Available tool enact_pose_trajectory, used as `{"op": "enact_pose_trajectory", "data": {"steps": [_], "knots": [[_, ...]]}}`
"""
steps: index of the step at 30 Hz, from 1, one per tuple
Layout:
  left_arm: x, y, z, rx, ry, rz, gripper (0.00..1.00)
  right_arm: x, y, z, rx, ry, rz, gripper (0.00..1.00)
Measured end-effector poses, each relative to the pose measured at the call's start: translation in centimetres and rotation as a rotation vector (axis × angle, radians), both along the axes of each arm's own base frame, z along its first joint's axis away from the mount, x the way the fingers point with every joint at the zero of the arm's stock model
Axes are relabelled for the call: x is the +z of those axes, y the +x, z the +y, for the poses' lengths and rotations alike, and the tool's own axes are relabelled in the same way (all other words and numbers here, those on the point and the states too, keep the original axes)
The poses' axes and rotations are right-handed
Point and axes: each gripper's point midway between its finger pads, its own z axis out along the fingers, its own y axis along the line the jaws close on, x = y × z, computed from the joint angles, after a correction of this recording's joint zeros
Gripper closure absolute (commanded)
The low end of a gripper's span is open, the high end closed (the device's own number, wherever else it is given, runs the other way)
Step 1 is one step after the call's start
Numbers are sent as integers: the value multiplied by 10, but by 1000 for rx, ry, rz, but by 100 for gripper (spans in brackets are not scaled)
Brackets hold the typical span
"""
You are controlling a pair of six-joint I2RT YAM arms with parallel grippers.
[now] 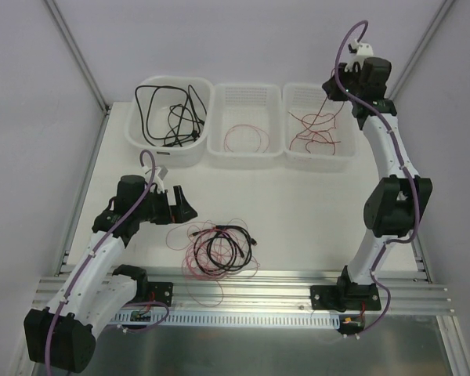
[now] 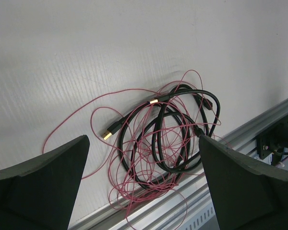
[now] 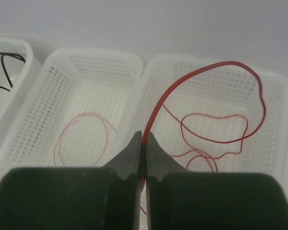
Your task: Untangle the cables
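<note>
Pinching red wire (image 3: 206,67): R gripper (image 3: 144,141), jaws closed on it, above basket (image 3: 278,96) at table's 1 o'clock; more red wire lies inside. L gripper (image 2: 144,143): jaws wide, holding nothing, at 10 o'clock of tangle (image 1: 219,249). Tangle = black USB cable (image 2: 213,103) w/ pinkish-red wire (image 2: 67,120), on table (image 2: 134,38) at 6 o'clock.

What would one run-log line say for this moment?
left gripper open near tangle | right gripper shut on red cable over right basket
</note>
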Motion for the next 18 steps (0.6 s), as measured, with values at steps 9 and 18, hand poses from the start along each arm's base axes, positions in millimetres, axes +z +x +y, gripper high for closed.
{"op": "enact_pose_trajectory", "data": {"steps": [9,18], "knots": [[0,0,0,-1,-1,0,1,-141,-5,2,14,89,337,99],[0,-1,0,-2,-1,2,1,-231,1,2,36,191,680,86]]}}
